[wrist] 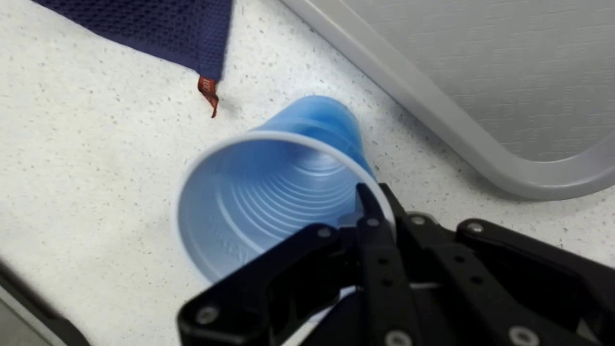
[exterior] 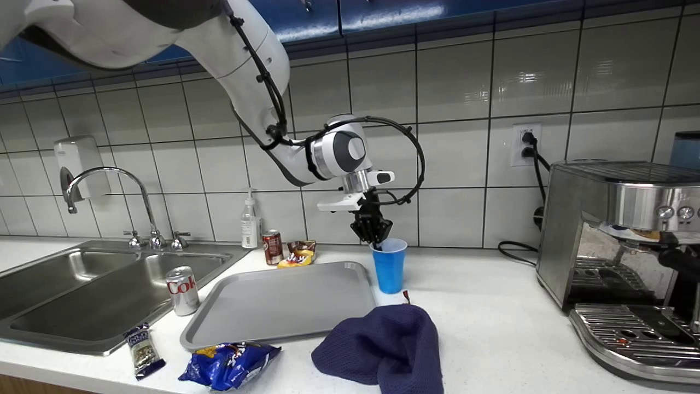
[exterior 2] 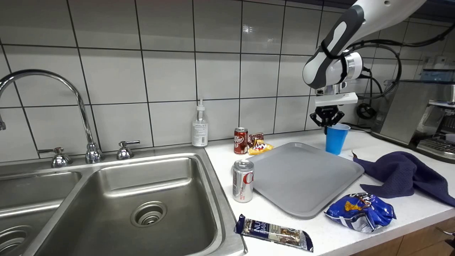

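Observation:
A blue plastic cup [exterior: 389, 275] with a white rim stands upright on the counter, beside the back right corner of the grey tray; the cup [exterior 2: 335, 141] is seen in both exterior views. My black gripper [wrist: 373, 189] is shut on the cup's wall at the rim. In the wrist view one of its fingers [wrist: 370, 204] reaches inside the cup [wrist: 269, 202], while the opposite one lies against the outside. The cup's inside looks empty. From above, the gripper [exterior: 377, 244] points down at the cup's rim in an exterior view.
The grey tray [exterior: 290, 298] lies beside the cup. A dark blue towel [exterior: 391, 345], a blue snack bag [exterior: 227, 364], a nut bar [exterior 2: 275, 233], a silver can [exterior 2: 243, 181], a red can [exterior 2: 240, 140] and a yellow snack bag [exterior 2: 260, 147] surround it. A sink [exterior 2: 142, 199] and a coffee machine [exterior: 629, 246] flank the counter.

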Tool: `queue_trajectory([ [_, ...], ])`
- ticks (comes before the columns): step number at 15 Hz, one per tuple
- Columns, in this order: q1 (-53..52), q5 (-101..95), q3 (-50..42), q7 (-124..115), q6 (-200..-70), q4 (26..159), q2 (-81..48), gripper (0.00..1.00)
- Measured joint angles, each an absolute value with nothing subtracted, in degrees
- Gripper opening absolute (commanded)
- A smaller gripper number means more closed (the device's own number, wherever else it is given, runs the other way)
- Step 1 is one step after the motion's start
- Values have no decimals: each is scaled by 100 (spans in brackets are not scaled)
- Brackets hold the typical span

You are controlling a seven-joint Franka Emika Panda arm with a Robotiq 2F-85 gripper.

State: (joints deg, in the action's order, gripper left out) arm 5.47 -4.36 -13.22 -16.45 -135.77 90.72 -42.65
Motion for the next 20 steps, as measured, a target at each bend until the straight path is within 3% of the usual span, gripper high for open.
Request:
queue_trajectory([
  [20, 443, -444, -1081, -1172, -13916, 9006, -3981, 1],
])
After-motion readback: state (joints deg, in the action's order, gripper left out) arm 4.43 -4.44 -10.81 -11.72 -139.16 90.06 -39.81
